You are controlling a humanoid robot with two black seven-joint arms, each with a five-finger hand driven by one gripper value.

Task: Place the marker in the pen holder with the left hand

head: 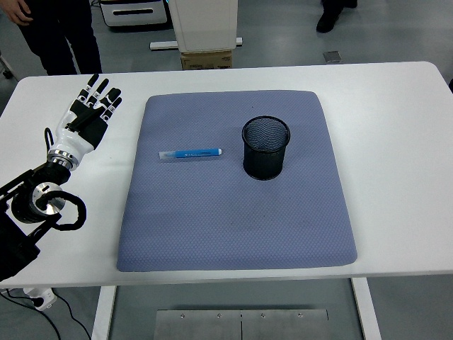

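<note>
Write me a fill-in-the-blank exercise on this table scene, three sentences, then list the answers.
1. The blue marker lies flat on the ____ mat.
2. The black mesh pen holder stands to the ____ of the marker in the picture.
3. The left hand rests on the white table with its fingers ____, holding nothing.

Answers: grey; right; open

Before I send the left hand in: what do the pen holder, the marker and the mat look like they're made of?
Pen holder: looks like black wire mesh, matte; the weave shows on its wall. Marker: probably smooth plastic, blue barrel with one paler, see-through end, likely a cap. Mat: grey-blue, dull, finely dotted texture, so likely fabric or foam; I can't tell which.
</note>
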